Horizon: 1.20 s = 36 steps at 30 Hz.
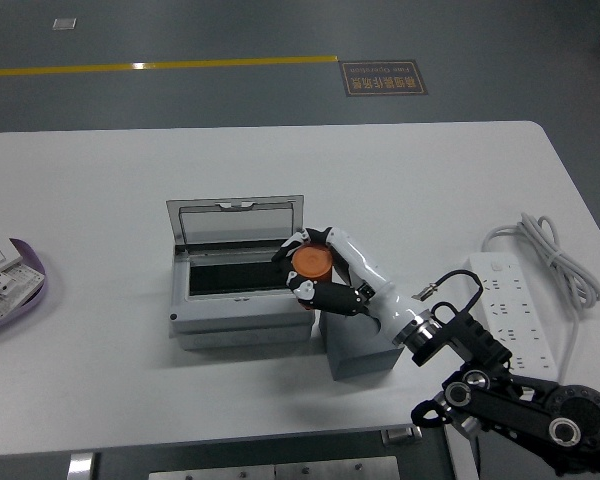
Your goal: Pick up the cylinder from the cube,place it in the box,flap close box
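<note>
An orange cylinder [312, 262] is held in my right hand [315, 268], whose white fingers are curled around it. The hand holds it over the right edge of the open grey box [242, 322], above its dark inside. The box lid [238, 218] stands open at the back. The grey cube [362, 345] stands just right of the box, under my forearm, with nothing on top of it. My left hand is not in view.
A white power strip [502, 300] with a coiled cable [550, 250] lies at the right. A white and purple object [5, 285] sits at the table's left edge. The near table edge [230, 440] runs along the bottom.
</note>
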{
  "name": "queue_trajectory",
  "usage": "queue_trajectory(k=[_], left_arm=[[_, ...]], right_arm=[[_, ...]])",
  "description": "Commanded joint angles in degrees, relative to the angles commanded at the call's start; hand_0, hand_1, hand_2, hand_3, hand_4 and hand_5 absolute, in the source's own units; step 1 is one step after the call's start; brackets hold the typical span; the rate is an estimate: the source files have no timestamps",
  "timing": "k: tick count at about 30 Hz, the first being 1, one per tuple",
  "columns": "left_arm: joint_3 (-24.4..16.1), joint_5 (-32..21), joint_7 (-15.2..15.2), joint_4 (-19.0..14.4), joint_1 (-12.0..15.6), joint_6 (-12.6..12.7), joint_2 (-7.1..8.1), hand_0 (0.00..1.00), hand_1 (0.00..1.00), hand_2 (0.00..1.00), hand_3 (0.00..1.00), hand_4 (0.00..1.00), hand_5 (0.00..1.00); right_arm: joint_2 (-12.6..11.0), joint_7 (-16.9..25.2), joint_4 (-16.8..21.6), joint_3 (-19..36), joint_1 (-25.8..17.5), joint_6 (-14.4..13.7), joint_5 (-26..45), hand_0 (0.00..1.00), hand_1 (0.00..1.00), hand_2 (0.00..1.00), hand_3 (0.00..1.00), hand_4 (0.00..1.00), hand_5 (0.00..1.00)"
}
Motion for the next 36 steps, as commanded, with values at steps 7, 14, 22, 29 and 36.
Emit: queue_trajectory(k=[7,14,22,29,36], left_arm=[[-0.7,1.0,0.4,-0.1,-0.2,-0.1,0.25,0.514,0.57,0.564,0.611,0.718,0.188],[-1.5,2.2,0.9,-0.2,-0.2,-0.2,0.45,0.514,0.569,0.564,0.61,0.718,0.188],[-2.2,3.3,1.2,-0.3,-0.4,-0.3,0.67,0.514,0.567,0.563,0.61,0.718,0.188],[-2.3,3.7,1.3,-0.3,-0.7,-0.3,0.76,0.514,0.567,0.563,0.61,0.719,0.188],[-2.4,4.0,1.4,-0.4,-0.7,-0.4,0.73,0.514,0.565,0.562,0.61,0.719,0.186]], right_arm=[[5.9,-10.7,-1.8,-2.7,7.0,2.3,-10.6,0.194,0.265,0.296,0.225,0.002,0.002],[11.3,-23.1,-5.4,-5.7,12.9,6.4,-23.4,0.164,0.264,0.318,0.249,0.002,0.002],[15.2,-32.7,-11.1,-8.0,15.8,11.4,-36.2,0.167,0.281,0.348,0.293,0.002,0.002],[16.2,-34.6,-13.3,-9.4,16.7,15.0,-45.4,0.66,0.61,0.603,0.624,0.447,0.002],[16.3,-35.2,-13.4,-10.0,17.2,16.6,-50.8,0.761,0.67,0.677,0.667,0.588,0.18]])
